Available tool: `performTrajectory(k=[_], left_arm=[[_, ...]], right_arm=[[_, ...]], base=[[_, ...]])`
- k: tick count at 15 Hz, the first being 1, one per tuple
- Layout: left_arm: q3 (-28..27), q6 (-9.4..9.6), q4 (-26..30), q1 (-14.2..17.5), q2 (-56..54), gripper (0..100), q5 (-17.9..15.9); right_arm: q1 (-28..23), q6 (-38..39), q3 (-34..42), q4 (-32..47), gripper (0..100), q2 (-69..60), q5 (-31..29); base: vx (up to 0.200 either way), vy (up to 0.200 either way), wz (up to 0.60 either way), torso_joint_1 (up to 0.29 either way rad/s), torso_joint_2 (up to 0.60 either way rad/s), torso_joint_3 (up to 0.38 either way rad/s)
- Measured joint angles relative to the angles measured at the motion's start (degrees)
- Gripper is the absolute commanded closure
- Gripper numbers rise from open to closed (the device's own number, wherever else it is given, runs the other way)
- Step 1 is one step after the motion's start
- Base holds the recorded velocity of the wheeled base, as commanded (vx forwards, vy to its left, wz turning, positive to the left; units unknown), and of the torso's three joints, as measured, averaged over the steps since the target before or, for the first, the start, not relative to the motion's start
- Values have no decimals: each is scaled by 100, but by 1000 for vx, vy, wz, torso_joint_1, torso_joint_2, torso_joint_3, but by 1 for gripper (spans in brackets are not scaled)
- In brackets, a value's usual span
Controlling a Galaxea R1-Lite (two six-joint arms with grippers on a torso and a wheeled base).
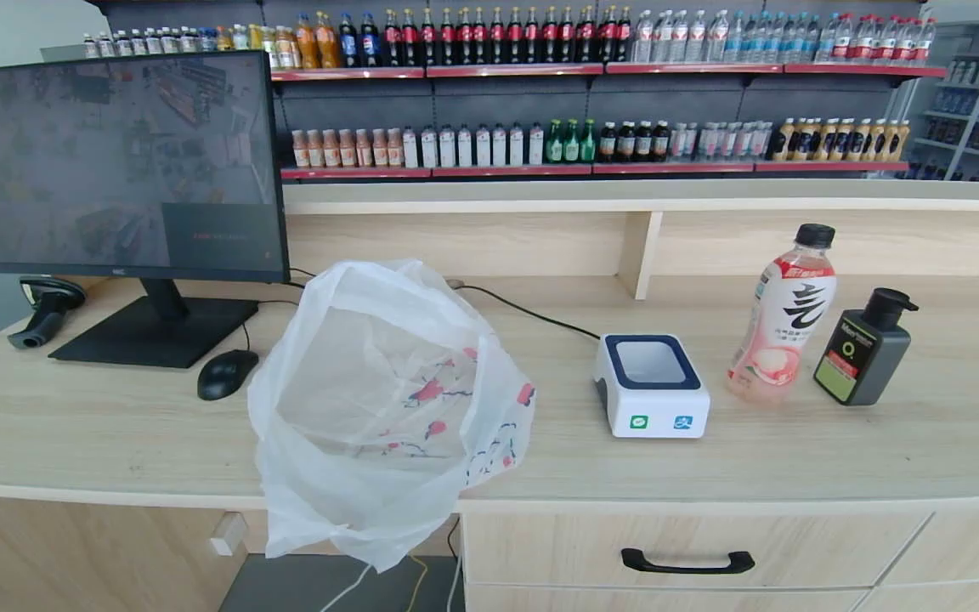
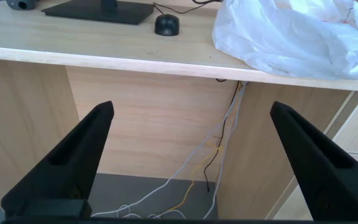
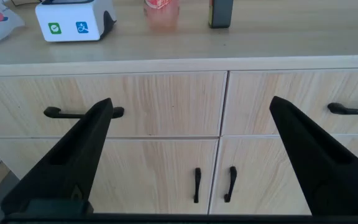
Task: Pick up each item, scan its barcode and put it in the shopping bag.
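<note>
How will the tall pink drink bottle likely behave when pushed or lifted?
The pink bottle stands tall on a narrow base, so a push near its cap would probably tip it, maybe into the pump bottle beside it. It looks full, so likely heavy for its size. Its smooth round wall may slip in a loose grip.

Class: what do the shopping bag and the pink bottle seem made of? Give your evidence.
Shopping bag: thin plastic film, likely; translucent white, crumpled, slumping. Pink bottle: probably clear glossy plastic; the drink shows through, black screw cap.
</note>
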State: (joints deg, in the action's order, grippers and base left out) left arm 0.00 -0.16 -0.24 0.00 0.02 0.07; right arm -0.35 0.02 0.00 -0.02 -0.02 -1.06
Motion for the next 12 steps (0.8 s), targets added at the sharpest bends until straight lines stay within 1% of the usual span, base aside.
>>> performTrajectory(k=[7, 9, 12], left_arm=[[0, 2, 0, 0, 0, 0, 0], [0, 2, -2, 0, 0, 0, 0], [0, 0, 0, 0, 0, 0, 0]], right_arm=[[2, 134, 0, -22, 0, 0, -17], [2, -190, -96, -378, 0, 2, 9], [11, -393, -523, -530, 0, 226, 190]], base=[[0, 0, 0, 0, 0, 0], [0, 0, 0, 0, 0, 0], [0, 0, 0, 0, 0, 0]])
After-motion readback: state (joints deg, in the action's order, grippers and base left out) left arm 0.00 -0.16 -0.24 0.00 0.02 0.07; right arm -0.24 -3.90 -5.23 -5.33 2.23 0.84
